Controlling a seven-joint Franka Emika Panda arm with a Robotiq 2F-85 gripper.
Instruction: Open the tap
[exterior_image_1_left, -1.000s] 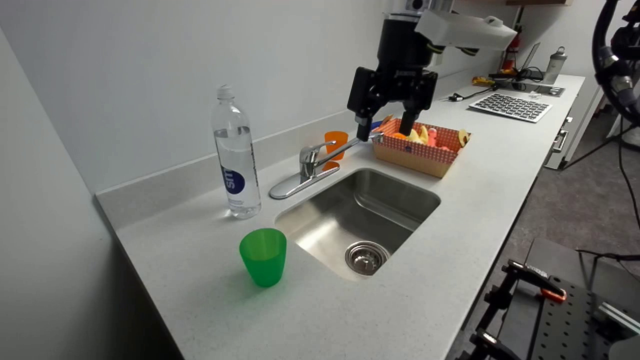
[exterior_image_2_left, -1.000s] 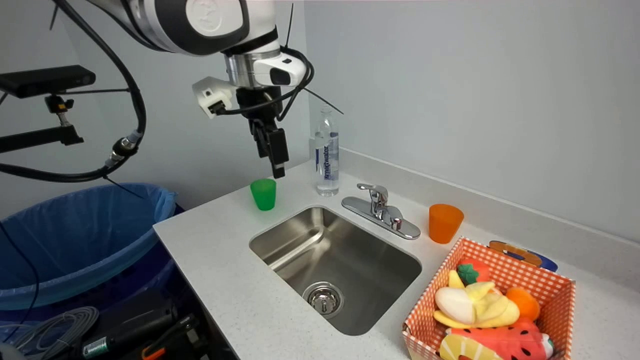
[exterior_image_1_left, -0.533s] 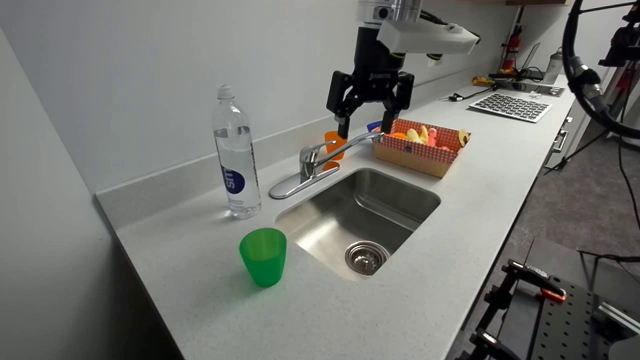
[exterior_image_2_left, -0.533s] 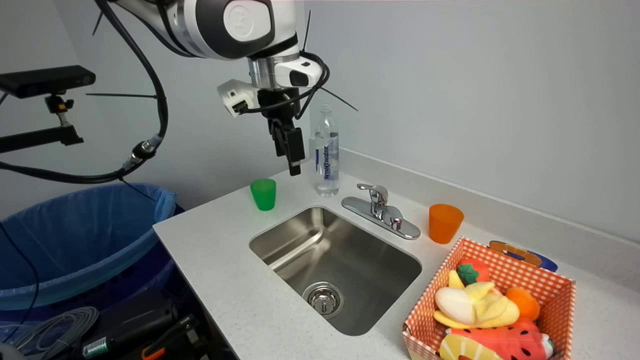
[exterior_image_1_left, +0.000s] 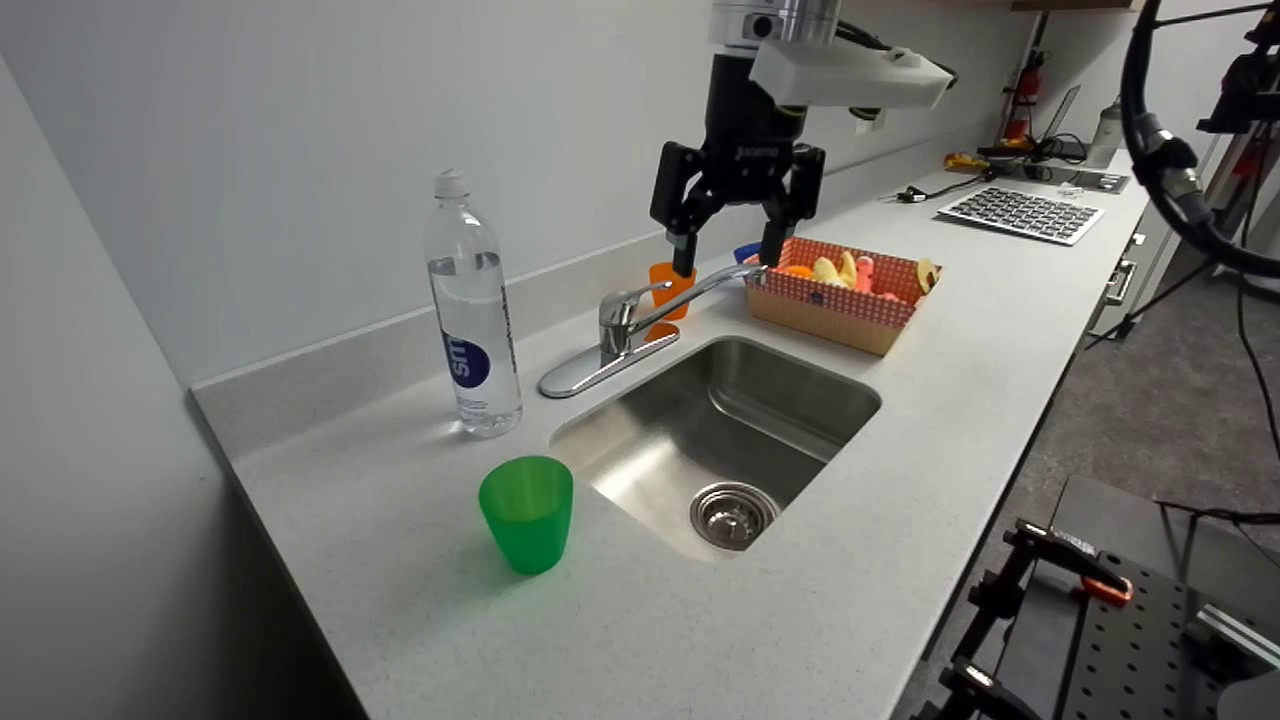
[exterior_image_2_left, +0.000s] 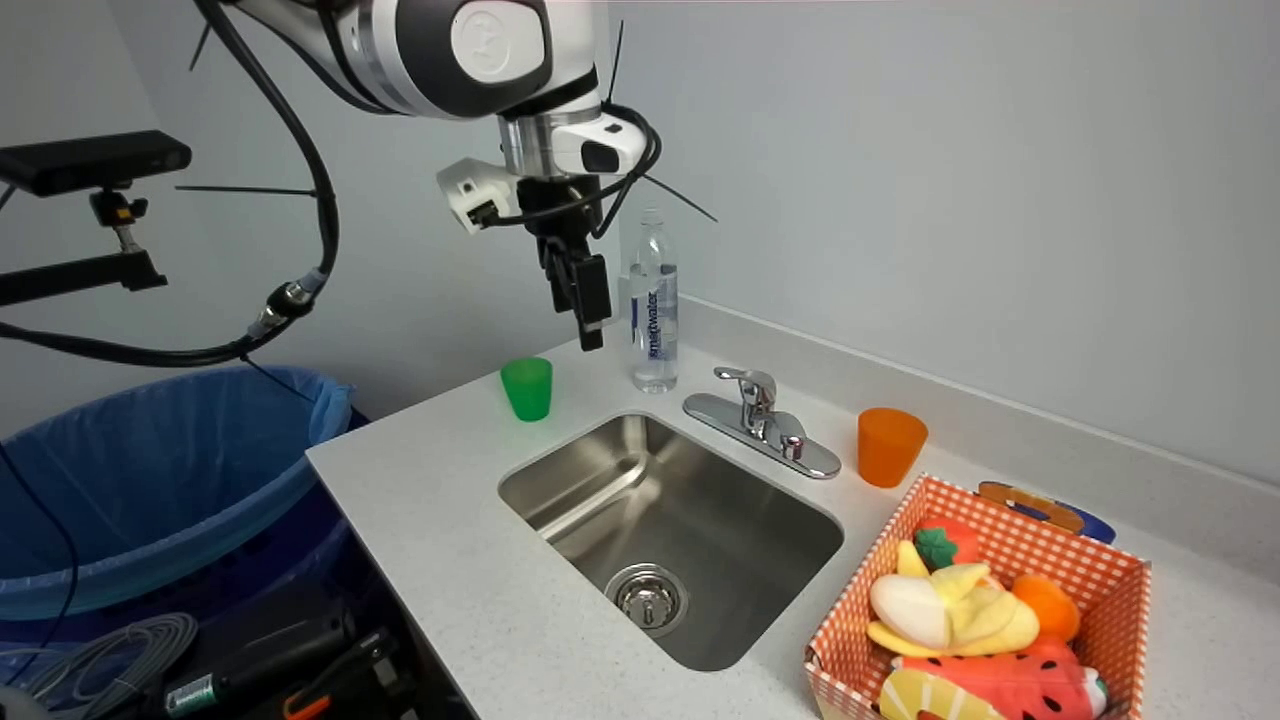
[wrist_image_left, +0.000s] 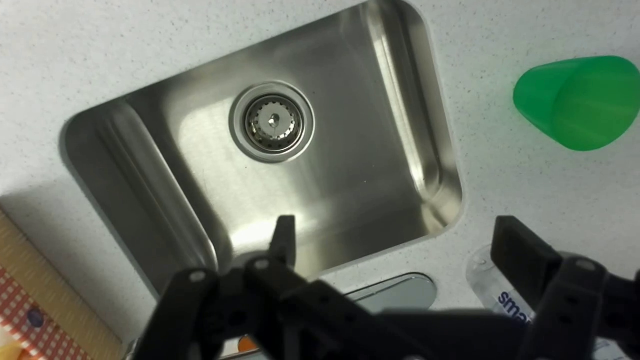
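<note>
The step in hand looks like the approach: the tap (exterior_image_2_left: 758, 415) stands on the wall side of the sink (exterior_image_2_left: 735, 535), its lever (exterior_image_2_left: 740, 376) untouched, and no stream shows at the spout (exterior_image_1_left: 700, 292), so the opening itself has probably not begun. In an exterior view the water bottle (exterior_image_2_left: 655, 320) is to the left of the tap and the orange cup (exterior_image_2_left: 890, 447) to its right. The gripper (exterior_image_1_left: 728, 256) hangs higher than the tap and apart from it. Next, I judge, it needs to cross to the lever, come down beside or under the short handle and push it up, minding the tall bottle near by. Its fingers (wrist_image_left: 522, 260) stand wide apart, seemingly close to full spread, with nothing held between them and nothing touched. In the wrist view only the right part of the tap's base plate (wrist_image_left: 402, 292) shows clearly, the gripper covering most of the rest, so how the fingers line up with the lever cannot be told there.
</note>
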